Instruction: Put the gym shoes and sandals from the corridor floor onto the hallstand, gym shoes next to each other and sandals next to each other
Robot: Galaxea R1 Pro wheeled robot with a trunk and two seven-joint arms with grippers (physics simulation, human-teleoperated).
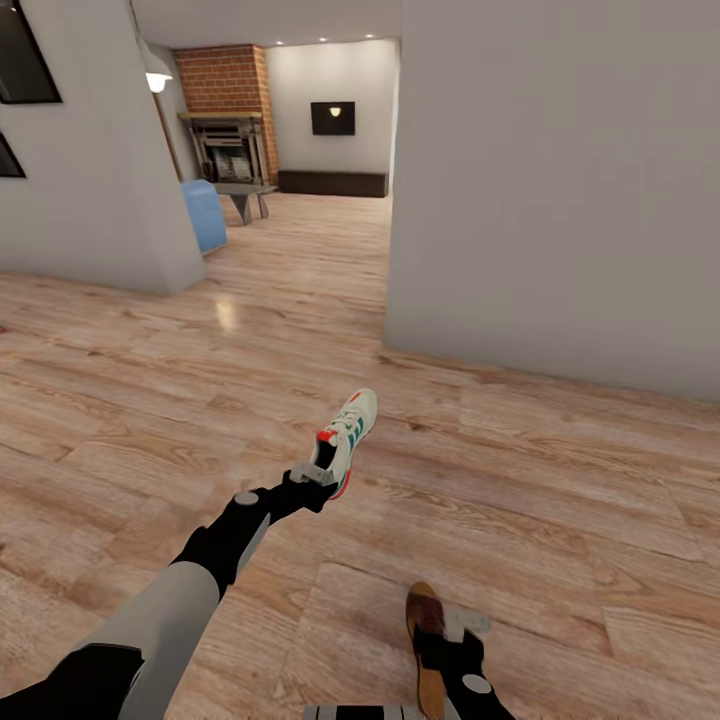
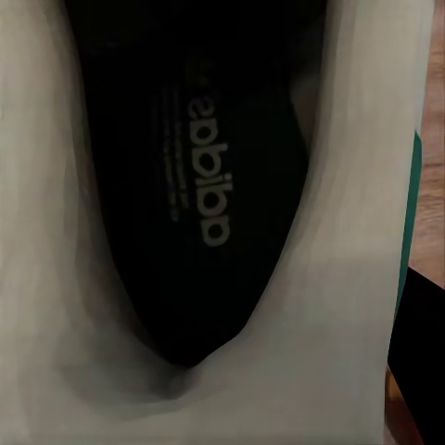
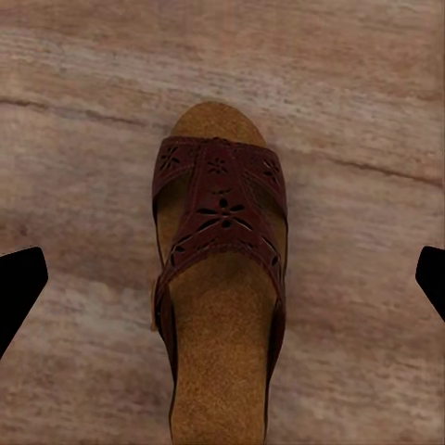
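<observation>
R gripper (image 1: 452,640) spread wide, directly above the flat brown leather sandal (image 3: 221,287) on wood-plank floor (image 1: 560,500), its long axis running crosswise btwn the fingers; L gripper (image 1: 318,470) holds white green-striped sneaker (image 1: 350,432) aloft.

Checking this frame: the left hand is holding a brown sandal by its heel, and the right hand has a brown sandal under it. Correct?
Not quite. The left hand holds a gym shoe, white with green stripes, by its heel, as the head view shows. The right hand does have a brown sandal under it.
</observation>
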